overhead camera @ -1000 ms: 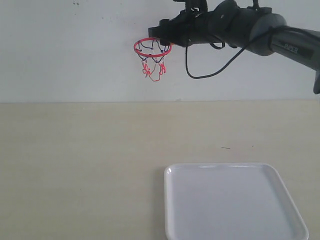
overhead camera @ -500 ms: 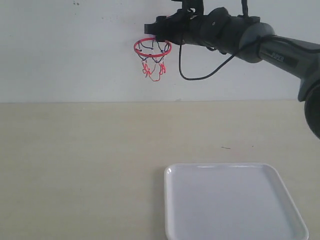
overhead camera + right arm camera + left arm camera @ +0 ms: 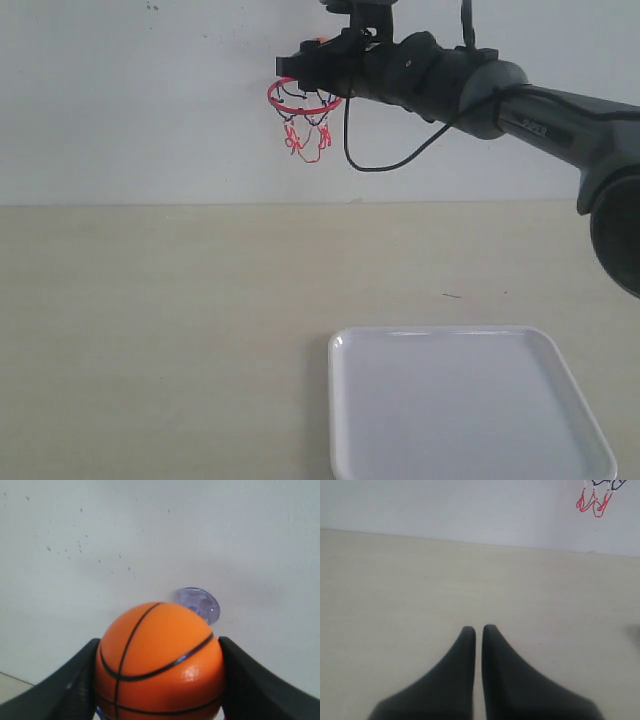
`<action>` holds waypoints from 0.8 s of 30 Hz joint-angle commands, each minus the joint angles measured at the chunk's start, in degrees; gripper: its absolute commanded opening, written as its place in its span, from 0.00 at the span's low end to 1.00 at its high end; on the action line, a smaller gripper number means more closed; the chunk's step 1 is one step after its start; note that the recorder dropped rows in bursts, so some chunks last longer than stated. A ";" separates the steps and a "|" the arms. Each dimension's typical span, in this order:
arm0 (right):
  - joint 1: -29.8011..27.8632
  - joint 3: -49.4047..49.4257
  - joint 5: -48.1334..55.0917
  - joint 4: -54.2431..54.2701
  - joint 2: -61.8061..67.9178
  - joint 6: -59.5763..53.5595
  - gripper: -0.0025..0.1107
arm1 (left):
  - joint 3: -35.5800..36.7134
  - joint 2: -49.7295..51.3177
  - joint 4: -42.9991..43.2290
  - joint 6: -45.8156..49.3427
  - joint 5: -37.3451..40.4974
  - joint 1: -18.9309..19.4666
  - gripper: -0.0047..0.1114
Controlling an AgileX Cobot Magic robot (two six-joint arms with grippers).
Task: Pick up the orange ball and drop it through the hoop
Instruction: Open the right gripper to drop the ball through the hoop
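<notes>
Nearest the exterior camera, a white tray (image 3: 338,400) lies on the pale wooden table (image 3: 150,330), at its front right. A small dark mark (image 3: 452,295) shows on the table beyond the tray.

The left gripper (image 3: 479,630) is seen only in its own wrist view. It points out level and low over the bare table towards the wall. Its two black fingers (image 3: 455,670) are drawn together with only a thin slit between them, and they hold nothing.

The right arm (image 3: 560,120) enters the exterior view from the right edge. It stretches up and across, almost straight, to the wall above the table. A black cable (image 3: 380,160) hangs in a loop beneath its wrist. White lettering (image 3: 527,127) runs along the forearm but is too small to read.

The right gripper (image 3: 305,68) sits at the arm's tip, just over the red ring of the hoop (image 3: 305,105). The hoop's black and red net hangs free below. In the right wrist view the gripper's jaws are closed on the orange ball (image 3: 159,660), with one black finger (image 3: 75,685) pressed against each side. The ball's black seam lines face the camera. Behind the ball, the hoop's clear suction cup (image 3: 199,605) sticks to the speckled white wall (image 3: 75,540).
</notes>
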 commanded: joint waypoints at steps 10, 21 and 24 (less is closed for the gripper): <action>0.03 -0.35 -1.33 0.05 -0.15 -0.38 0.39 | 0.19 -0.22 0.06 -0.30 -0.18 -0.08 0.08; 0.03 -0.35 -2.73 0.05 -0.15 0.12 0.50 | 0.19 -0.22 0.06 -0.30 -0.18 -0.08 0.08; 0.03 -0.35 -2.62 0.05 -0.15 0.86 0.51 | 0.19 -0.22 0.06 -0.30 -0.18 -0.08 0.08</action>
